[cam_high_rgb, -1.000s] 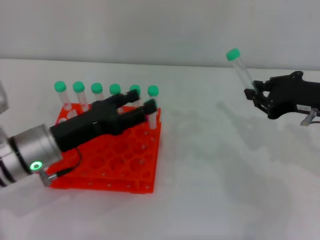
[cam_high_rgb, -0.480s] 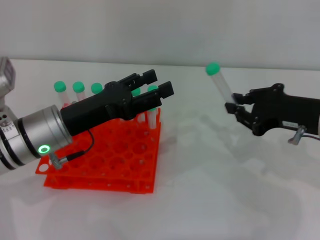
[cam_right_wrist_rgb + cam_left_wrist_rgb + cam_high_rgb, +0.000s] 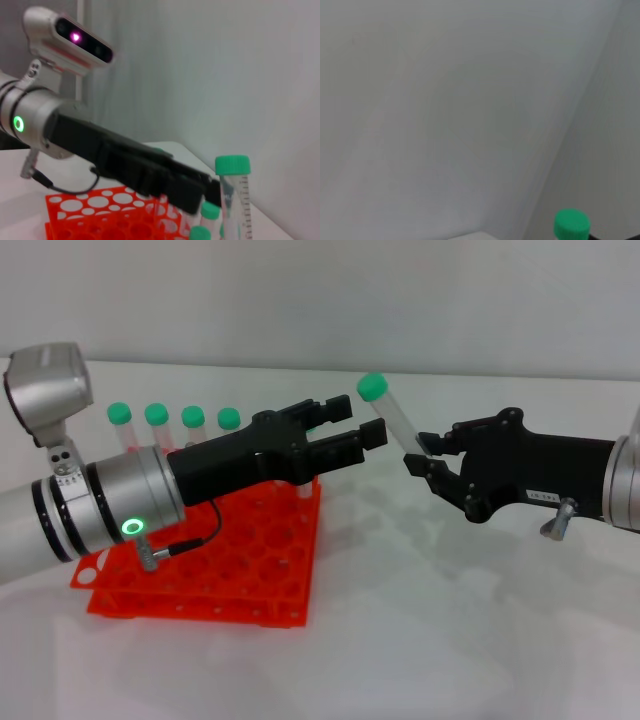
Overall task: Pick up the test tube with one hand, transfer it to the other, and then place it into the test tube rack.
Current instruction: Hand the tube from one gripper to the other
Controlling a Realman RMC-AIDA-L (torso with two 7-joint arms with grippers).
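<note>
My right gripper (image 3: 425, 453), black with a white label on its forearm, is shut on the lower end of the test tube (image 3: 394, 420). It holds the tube in the air over the table's middle, with the green cap (image 3: 372, 387) tilted up and to the left. My left gripper (image 3: 354, 423), black on a silver wrist with a green ring, is open above the rack's right side. Its fingertips are right beside the tube's upper part and are not closed on it. The orange-red rack (image 3: 250, 565) stands at the left. The tube also shows in the right wrist view (image 3: 234, 197), and its cap shows in the left wrist view (image 3: 571, 224).
Several green-capped tubes (image 3: 157, 415) stand in the rack's back row, partly behind my left arm. The white table (image 3: 450, 620) stretches to the right of the rack and in front of it. A pale wall stands behind.
My right gripper has carried the tube left toward the middle. My left gripper has risen from the rack and reached right, so its open fingers now meet the tube.
</note>
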